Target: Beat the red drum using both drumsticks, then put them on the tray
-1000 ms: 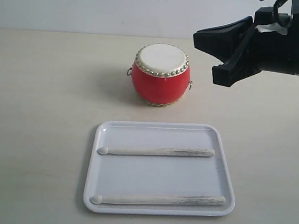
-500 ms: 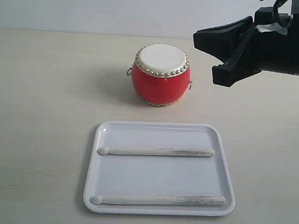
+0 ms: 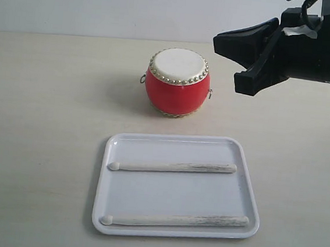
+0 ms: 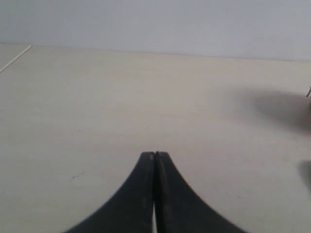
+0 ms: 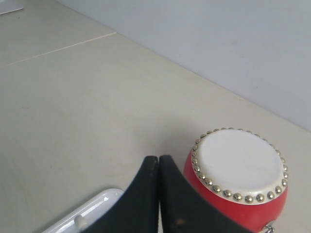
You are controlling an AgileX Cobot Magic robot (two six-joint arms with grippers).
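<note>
The red drum (image 3: pixel 176 86) stands upright in the middle of the table, its cream skin facing up. In front of it lies the white tray (image 3: pixel 102 176), and both drumsticks rest on it, roughly parallel. One drumstick (image 3: pixel 172 167) lies across the far half, the other drumstick (image 3: pixel 176 220) along the near rim. My right gripper (image 3: pixel 229 62) hovers to the right of the drum and above it, shut and holding nothing. The right wrist view shows that gripper (image 5: pixel 159 158), the drum (image 5: pixel 238 165) and a tray corner (image 5: pixel 92 208). My left gripper (image 4: pixel 155 154) is shut over bare table.
The beige tabletop (image 3: pixel 43 117) runs back to a pale wall (image 3: pixel 106 7). The left arm does not appear in the exterior view. A dark shadow (image 4: pixel 282 109) falls on the table in the left wrist view.
</note>
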